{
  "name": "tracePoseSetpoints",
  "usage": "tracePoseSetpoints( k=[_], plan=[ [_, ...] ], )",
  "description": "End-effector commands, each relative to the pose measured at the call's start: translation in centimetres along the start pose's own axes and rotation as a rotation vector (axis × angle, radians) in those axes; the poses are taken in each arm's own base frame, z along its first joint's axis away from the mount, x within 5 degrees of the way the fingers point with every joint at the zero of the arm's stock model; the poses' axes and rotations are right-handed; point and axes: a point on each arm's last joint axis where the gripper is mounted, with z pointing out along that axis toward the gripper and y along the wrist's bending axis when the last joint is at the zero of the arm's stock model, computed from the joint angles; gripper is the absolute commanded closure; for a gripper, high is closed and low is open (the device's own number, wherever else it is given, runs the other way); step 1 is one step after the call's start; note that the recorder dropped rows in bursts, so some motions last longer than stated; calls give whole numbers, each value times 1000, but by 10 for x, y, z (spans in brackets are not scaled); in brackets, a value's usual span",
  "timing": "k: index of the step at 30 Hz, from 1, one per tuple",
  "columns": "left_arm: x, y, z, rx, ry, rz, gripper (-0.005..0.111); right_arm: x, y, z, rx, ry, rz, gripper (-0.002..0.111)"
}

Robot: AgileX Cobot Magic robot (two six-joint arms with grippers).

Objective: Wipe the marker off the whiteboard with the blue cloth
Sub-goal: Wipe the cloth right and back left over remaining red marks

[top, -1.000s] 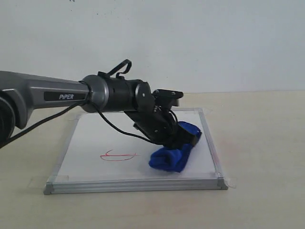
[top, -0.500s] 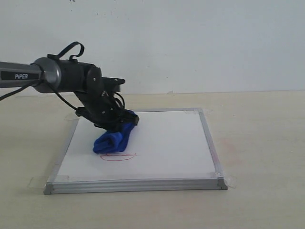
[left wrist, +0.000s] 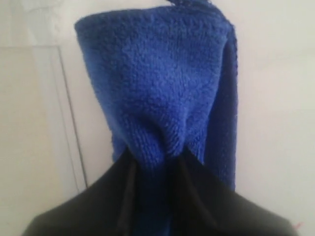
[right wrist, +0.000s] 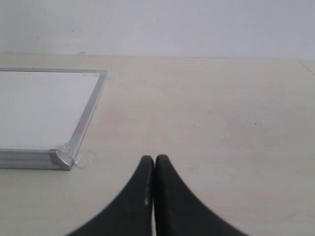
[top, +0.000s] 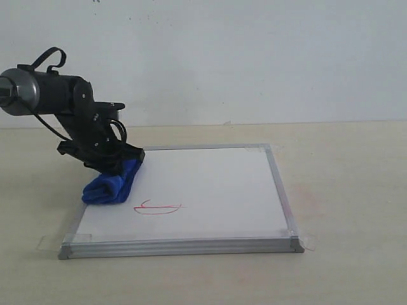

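The whiteboard [top: 216, 184] lies flat on the table, silver-framed with tape at its corners. The marker [top: 158, 208], a thin red scribble, shows on its near left part. My left gripper [top: 121, 166] is shut on the blue cloth [top: 113, 184], which rests over the board's left edge, just left of and above the scribble. In the left wrist view the blue cloth [left wrist: 167, 93] fills the middle of the picture, pinched by the left gripper [left wrist: 157, 160]. My right gripper [right wrist: 155, 160] is shut on nothing, over bare table beside a corner of the whiteboard [right wrist: 59, 160]; the exterior view does not show it.
A pale wooden table [top: 343, 190] carries the board, with a white wall [top: 254, 57] behind. The left arm [top: 38, 95] reaches in from the left above the table.
My left gripper has dragged the blue cloth across the board from the right side to the left edge, passing above the red scribble, which still shows.
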Motion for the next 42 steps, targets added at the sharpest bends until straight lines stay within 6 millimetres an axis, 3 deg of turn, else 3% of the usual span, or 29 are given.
tracePoseSetpoints(
  k=[1,10,13,17,21,27,32,40,42],
  plan=[
    [39,-55,30,177,153,47,103,-1,0,0,6,-13,-1,108],
    [82,-174,28,358,178,311,103,-1,0,0,6,-13,-1,108],
    [94,-201,25,380,180,405,103,-1,0,0,6,-13,-1,108],
    [97,-208,25,371,165,446,103,-1,0,0,6,-13,-1,108],
    [90,-184,28,296,194,429,103,-1,0,0,6,-13,-1,108],
    [74,-124,24,222,230,313,103,-1,0,0,6,-13,-1,108],
    [68,-60,11,176,167,165,103,-1,0,0,6,-13,-1,108],
    [79,48,10,33,142,-93,103,-1,0,0,6,-13,-1,108],
    [80,65,7,10,136,-162,103,-1,0,0,6,-13,-1,108]
  ],
)
